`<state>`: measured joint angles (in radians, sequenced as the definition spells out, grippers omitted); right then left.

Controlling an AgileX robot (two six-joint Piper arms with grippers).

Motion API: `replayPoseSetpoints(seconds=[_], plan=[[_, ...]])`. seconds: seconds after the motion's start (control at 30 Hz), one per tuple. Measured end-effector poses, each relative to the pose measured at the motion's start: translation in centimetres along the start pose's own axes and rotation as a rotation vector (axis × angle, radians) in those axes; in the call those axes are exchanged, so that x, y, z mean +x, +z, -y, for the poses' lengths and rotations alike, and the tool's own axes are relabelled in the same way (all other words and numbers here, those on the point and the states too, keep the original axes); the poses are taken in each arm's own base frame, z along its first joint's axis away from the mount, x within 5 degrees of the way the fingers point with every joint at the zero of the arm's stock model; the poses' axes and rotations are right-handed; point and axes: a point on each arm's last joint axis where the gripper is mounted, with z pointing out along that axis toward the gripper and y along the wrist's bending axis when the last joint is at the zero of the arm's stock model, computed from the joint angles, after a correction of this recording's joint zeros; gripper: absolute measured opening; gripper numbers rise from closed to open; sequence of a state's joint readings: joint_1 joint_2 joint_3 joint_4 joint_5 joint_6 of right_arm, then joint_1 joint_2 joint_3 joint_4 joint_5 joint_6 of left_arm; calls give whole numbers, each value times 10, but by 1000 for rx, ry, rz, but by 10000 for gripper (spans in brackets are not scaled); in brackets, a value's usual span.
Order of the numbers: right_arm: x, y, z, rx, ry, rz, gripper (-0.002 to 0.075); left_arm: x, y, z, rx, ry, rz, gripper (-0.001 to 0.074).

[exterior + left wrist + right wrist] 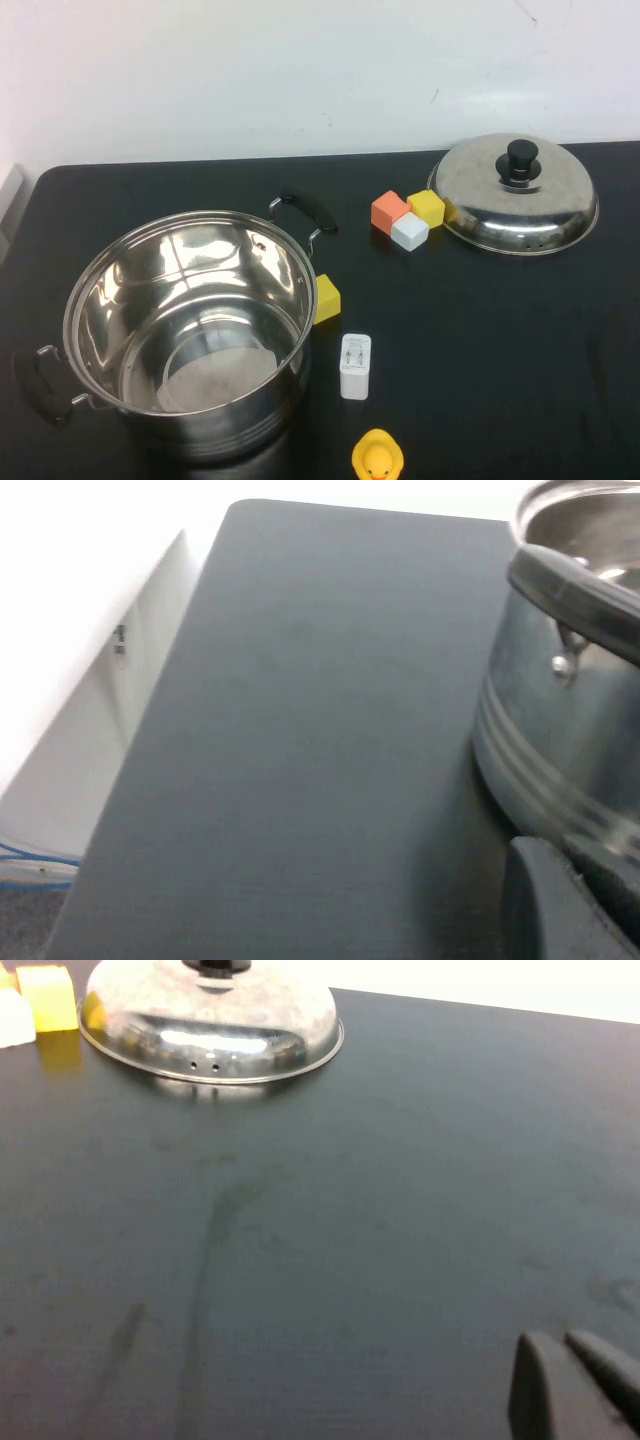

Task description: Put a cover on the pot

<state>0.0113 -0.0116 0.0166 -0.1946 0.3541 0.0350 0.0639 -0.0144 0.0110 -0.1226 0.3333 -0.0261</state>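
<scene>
The pot (190, 330) is a large shiny steel stockpot with two black side handles, standing open and empty at the front left of the black table. Its side also shows in the left wrist view (560, 720). The domed steel lid (515, 195) with a black knob lies on the table at the back right, and also shows in the right wrist view (215, 1015). My left gripper (575, 885) is shut and empty, raised beside the pot's outer wall. My right gripper (565, 1360) is shut and empty over bare table, well short of the lid. Neither gripper shows in the high view.
Orange (390, 210), white (409, 231) and yellow (427, 206) blocks sit just left of the lid. Another yellow block (326, 298) touches the pot's right side. A white charger (355, 366) and a yellow rubber duck (377, 458) lie at the front.
</scene>
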Motion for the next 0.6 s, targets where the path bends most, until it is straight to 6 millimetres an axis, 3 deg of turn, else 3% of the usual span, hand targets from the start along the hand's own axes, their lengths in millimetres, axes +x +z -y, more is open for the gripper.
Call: replayPoseSetpoints(seconds=[0.6], plan=[[0,0,0,1,-1,0,-2,0,0,1,18,5,-3,-3]])
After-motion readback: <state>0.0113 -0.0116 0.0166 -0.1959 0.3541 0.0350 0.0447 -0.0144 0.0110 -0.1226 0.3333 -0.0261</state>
